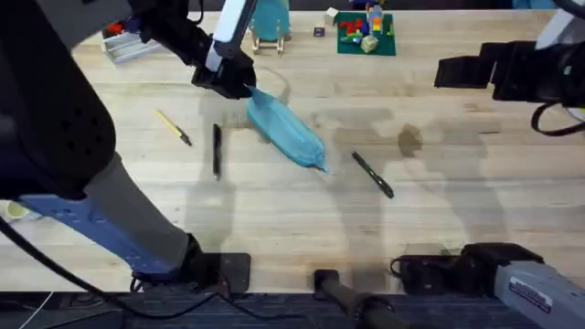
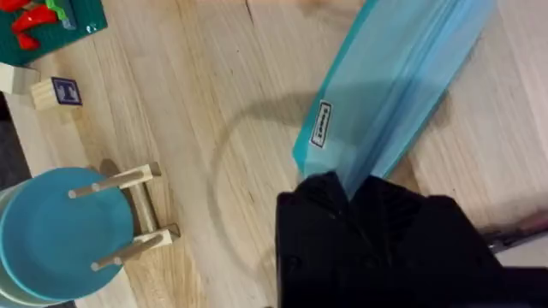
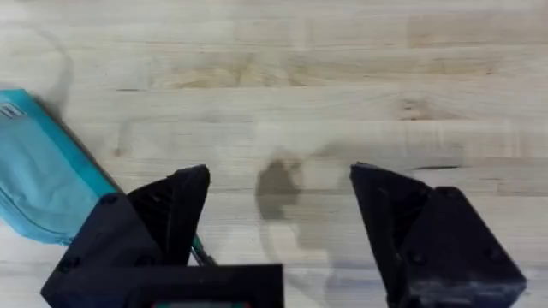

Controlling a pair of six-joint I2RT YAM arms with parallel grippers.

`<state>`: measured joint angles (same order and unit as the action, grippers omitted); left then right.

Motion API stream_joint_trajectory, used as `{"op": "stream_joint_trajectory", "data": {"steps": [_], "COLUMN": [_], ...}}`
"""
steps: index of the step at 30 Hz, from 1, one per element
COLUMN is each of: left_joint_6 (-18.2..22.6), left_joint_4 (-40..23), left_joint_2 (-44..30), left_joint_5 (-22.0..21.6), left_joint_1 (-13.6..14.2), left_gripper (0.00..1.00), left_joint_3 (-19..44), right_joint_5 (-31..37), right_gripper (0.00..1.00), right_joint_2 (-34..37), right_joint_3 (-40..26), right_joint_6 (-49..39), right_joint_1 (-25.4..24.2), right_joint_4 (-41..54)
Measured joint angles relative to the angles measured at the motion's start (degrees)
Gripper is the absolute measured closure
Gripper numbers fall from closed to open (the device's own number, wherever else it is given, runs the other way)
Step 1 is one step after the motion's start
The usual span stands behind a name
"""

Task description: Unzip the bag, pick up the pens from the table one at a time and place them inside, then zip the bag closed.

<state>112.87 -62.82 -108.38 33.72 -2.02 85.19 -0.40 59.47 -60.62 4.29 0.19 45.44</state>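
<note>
The light blue-teal bag (image 1: pixel 285 128) lies slanted near the middle of the table (image 1: pixel 457 201). My left gripper (image 1: pixel 230 78) is shut on its far-left end; in the left wrist view the black fingers (image 2: pixel 342 201) pinch the end of the bag (image 2: pixel 394 77). One black pen (image 1: pixel 217 149) lies left of the bag, another pen (image 1: pixel 373 174) just off its right end. My right gripper (image 1: pixel 446 71) hovers at the far right, away from the bag. In its wrist view the right gripper (image 3: pixel 281 184) is open over bare wood, with the bag (image 3: pixel 43 180) off to one side.
A thin yellow stick (image 1: pixel 174 126) lies left of the pens. At the back stand a teal disc on a wooden stand (image 1: pixel 270 23), a small block (image 1: pixel 318 32) and a green plate of toy bricks (image 1: pixel 366 32). A tray (image 1: pixel 123 44) sits back left.
</note>
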Motion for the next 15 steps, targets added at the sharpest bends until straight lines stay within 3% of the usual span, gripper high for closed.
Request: {"op": "stream_joint_trajectory", "data": {"steps": [15], "left_joint_6": [-0.02], "left_joint_4": [-0.27], "left_joint_2": [0.0], "left_joint_5": [-0.05], "left_joint_1": [0.0], "left_gripper": [0.957], "left_joint_3": [0.0], "right_joint_5": [0.44], "right_gripper": [0.004], "right_joint_2": [-0.01], "right_joint_3": [0.0], "right_joint_6": [0.0], "right_joint_1": [-0.11], "right_joint_4": [-2.5]}}
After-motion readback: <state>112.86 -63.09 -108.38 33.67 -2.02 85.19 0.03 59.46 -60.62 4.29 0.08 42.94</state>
